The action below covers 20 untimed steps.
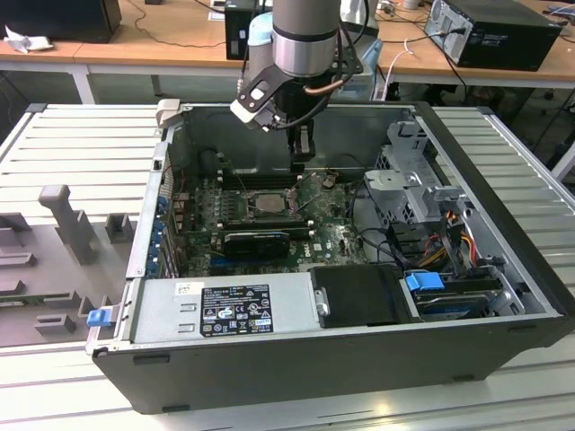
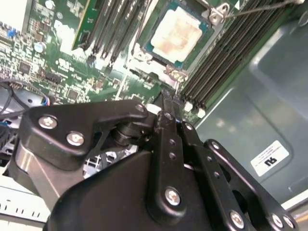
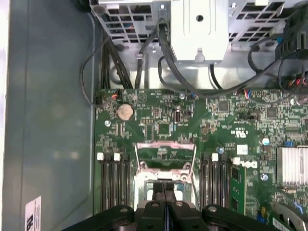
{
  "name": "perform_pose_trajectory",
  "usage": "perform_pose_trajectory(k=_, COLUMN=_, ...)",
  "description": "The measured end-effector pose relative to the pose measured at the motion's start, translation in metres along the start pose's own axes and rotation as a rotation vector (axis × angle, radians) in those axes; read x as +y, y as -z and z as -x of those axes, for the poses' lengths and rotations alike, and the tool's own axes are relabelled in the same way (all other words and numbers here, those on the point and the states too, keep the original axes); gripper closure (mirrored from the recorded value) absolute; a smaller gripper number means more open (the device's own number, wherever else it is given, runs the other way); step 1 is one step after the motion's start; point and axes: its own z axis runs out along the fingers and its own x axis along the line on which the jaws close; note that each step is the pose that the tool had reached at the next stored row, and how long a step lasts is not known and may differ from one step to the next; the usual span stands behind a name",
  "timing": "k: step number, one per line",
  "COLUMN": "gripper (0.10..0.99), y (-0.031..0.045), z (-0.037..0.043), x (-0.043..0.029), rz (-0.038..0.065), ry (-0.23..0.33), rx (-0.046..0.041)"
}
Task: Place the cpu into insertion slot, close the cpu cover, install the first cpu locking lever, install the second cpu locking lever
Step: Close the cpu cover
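One cpu (image 2: 179, 33), a small square chip with a pale silver face, sat in the single black-rimmed insertion slot (image 2: 210, 30) of the green motherboard (image 3: 159, 120). One silvery, windowed cpu cover (image 3: 166, 144) stood swung back off it. The one black gripper (image 1: 303, 154) hovered just beside the slot, jaws pressed together, empty.

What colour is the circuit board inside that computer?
Green board, clearest in the first wrist view.
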Motion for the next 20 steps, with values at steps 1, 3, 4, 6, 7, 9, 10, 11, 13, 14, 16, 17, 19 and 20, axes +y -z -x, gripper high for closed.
perform_pose_trajectory(k=1, gripper=0.980, y=-0.0001, z=0.0000, x=0.0010, rz=0.000, ry=0.000, rx=0.0000)
perform_pose_trajectory(k=3, gripper=0.980, y=-0.0004, z=0.0000, x=0.0033, rz=0.000, ry=0.000, rx=0.0001)
perform_pose_trajectory(k=4, gripper=0.980, y=-0.0007, z=0.0000, x=0.0043, rz=0.000, ry=0.000, rx=0.0001)
perform_pose_trajectory(k=6, gripper=0.980, y=-0.0013, z=0.0000, x=0.0070, rz=0.000, ry=0.000, rx=0.0000)
perform_pose_trajectory(k=7, gripper=0.980, y=-0.0018, z=0.0001, x=0.0091, rz=0.000, ry=0.000, rx=0.0000)
perform_pose_trajectory(k=9, gripper=0.980, y=-0.0028, z=0.0001, x=0.0142, rz=0.000, ry=0.000, rx=0.0000)
perform_pose_trajectory(k=10, gripper=0.980, y=-0.0031, z=0.0002, x=0.0159, rz=0.000, ry=0.000, rx=0.0000)
perform_pose_trajectory(k=11, gripper=0.980, y=-0.0034, z=0.0002, x=0.0174, rz=0.000, ry=0.000, rx=-0.0001)
perform_pose_trajectory(k=13, gripper=0.980, y=-0.0040, z=0.0002, x=0.0213, rz=0.000, ry=0.000, rx=0.0000)
perform_pose_trajectory(k=14, gripper=0.980, y=-0.0042, z=0.0002, x=0.0232, rz=0.000, ry=0.000, rx=0.0000)
perform_pose_trajectory(k=16, gripper=0.980, y=-0.0049, z=0.0002, x=0.0292, rz=0.000, ry=0.000, rx=0.0001)
perform_pose_trajectory(k=17, gripper=0.980, y=-0.0056, z=0.0002, x=0.0336, rz=0.000, ry=0.000, rx=0.0001)
perform_pose_trajectory(k=19, gripper=0.980, y=-0.0062, z=0.0003, x=0.0372, rz=0.000, ry=0.000, rx=0.0001)
perform_pose_trajectory(k=20, gripper=0.980, y=-0.0065, z=0.0003, x=0.0378, rz=0.000, ry=0.000, rx=0.0001)
